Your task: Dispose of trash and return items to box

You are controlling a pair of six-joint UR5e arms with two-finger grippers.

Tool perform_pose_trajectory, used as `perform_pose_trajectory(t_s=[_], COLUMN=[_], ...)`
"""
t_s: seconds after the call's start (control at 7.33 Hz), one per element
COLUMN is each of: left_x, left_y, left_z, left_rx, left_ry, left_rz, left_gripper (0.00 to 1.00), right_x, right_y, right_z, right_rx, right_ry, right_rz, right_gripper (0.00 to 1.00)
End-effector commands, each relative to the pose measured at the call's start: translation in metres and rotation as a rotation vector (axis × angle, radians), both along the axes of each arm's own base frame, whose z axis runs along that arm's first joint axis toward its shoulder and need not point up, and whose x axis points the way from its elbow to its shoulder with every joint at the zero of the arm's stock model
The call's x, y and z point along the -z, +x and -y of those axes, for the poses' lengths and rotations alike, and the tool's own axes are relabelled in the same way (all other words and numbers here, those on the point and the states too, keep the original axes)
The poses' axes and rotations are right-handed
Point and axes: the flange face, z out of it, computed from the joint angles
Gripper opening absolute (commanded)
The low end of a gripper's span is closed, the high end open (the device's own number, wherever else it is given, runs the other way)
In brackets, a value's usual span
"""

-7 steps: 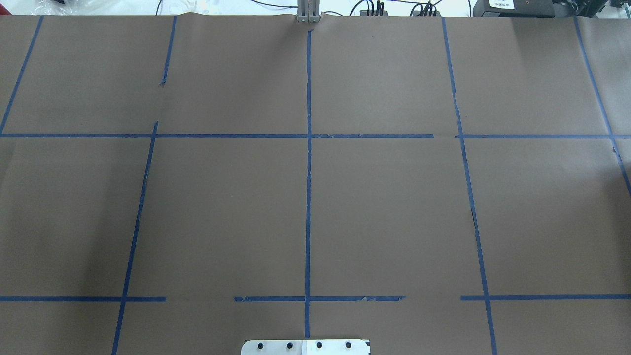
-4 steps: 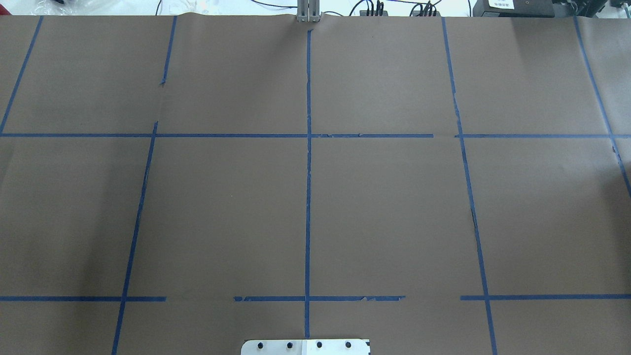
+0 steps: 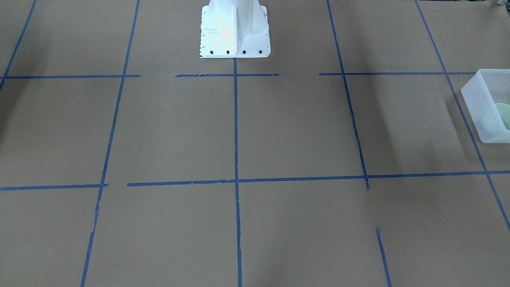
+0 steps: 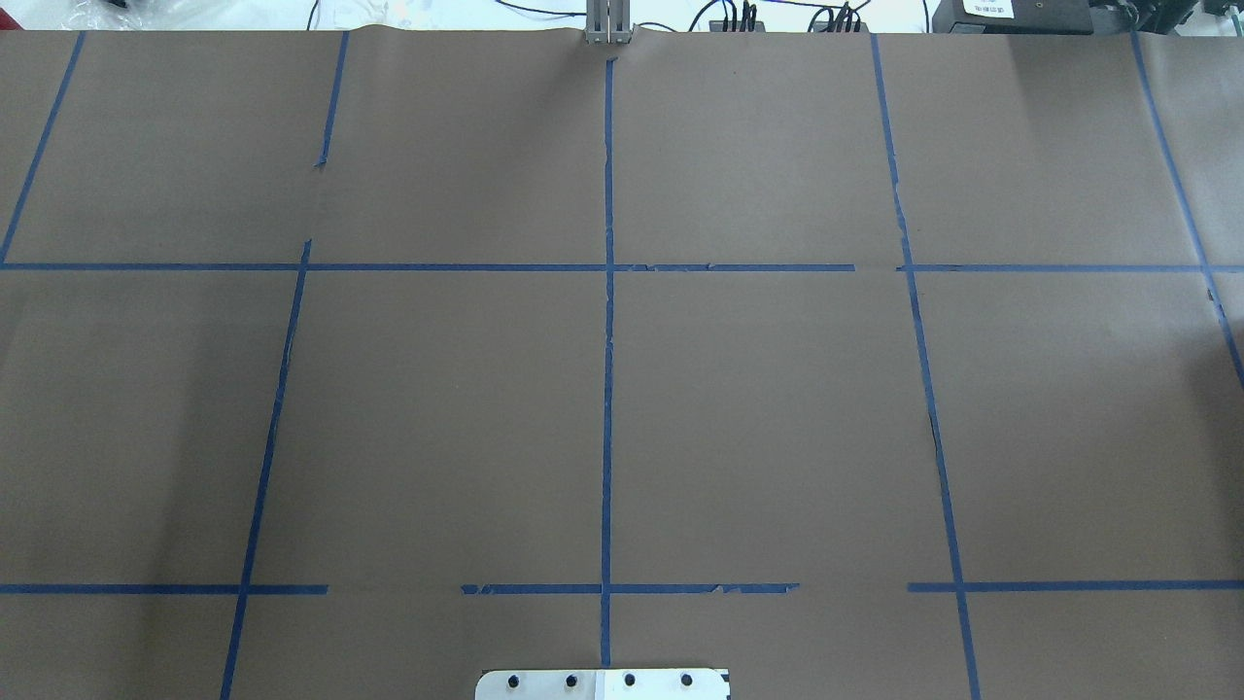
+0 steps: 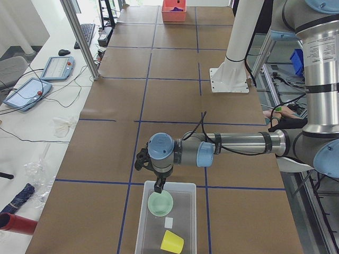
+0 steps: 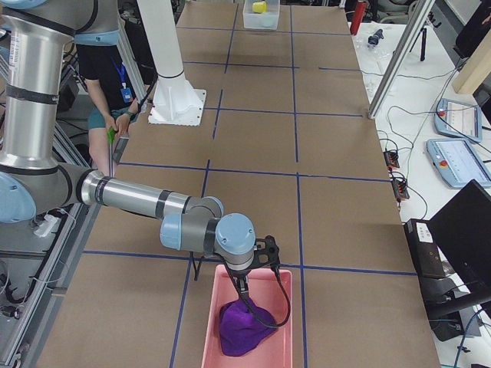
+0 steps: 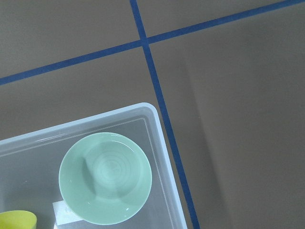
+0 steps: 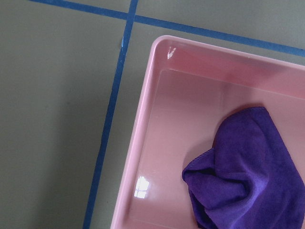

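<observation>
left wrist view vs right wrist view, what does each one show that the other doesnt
Only the left wrist view: the translucent box holding the green bowl, plus an edge of the yellow cup. Only the right wrist view: a pink bin with a purple cloth inside. Both: brown table paper crossed by blue tape.

You can swing through the middle of the desk (image 4: 758, 418). Obstacles hug the edges: base (image 3: 235, 36) on the robot's edge, box (image 3: 476, 107) left edge, pink bin (image 6: 209, 330) right edge.
</observation>
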Motion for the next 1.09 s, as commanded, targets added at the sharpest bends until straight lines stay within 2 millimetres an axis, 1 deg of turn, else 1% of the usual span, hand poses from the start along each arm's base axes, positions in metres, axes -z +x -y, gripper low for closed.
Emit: perform_pose_trajectory(t_s=[0.0, 0.14, 0.27, 0.41, 0.55, 0.95], left_x=[0.002, 0.012, 0.013, 0.018, 0.011, 0.008], left_y=[0.000, -0.002, -0.006, -0.007, -0.007, -0.010], left_z=[0.027, 0.038, 0.040, 0.040, 0.037, 0.029], left_rx=[0.000, 0.001, 0.005, 0.006, 0.004, 0.010], left_ry=[-0.015, 0.013, 0.024, 0.036, 0.026, 0.019], left_rz=[0.010, 0.041, 0.082, 0.087, 0.087, 0.095], left_gripper=[1.00, 1.00, 1.00, 1.00, 1.00, 1.00], right_x=[0.002, 0.003, 0.003, 0.001, 0.001, 0.000], right_y=[0.001, 0.001, 0.001, 0.001, 0.001, 0.001], right_z=[0.006, 0.006, 0.007, 0.006, 0.006, 0.004], right_rx=[-0.001, -0.001, -0.002, -0.001, 0.000, 0.000], right_ry=[-0.014, -0.013, -0.011, -0.010, -0.008, -0.007], right_rz=[0.000, -0.001, -0.004, -0.005, -0.006, -0.004], right_gripper=[1.00, 1.00, 1.00, 1.00, 1.00, 1.00])
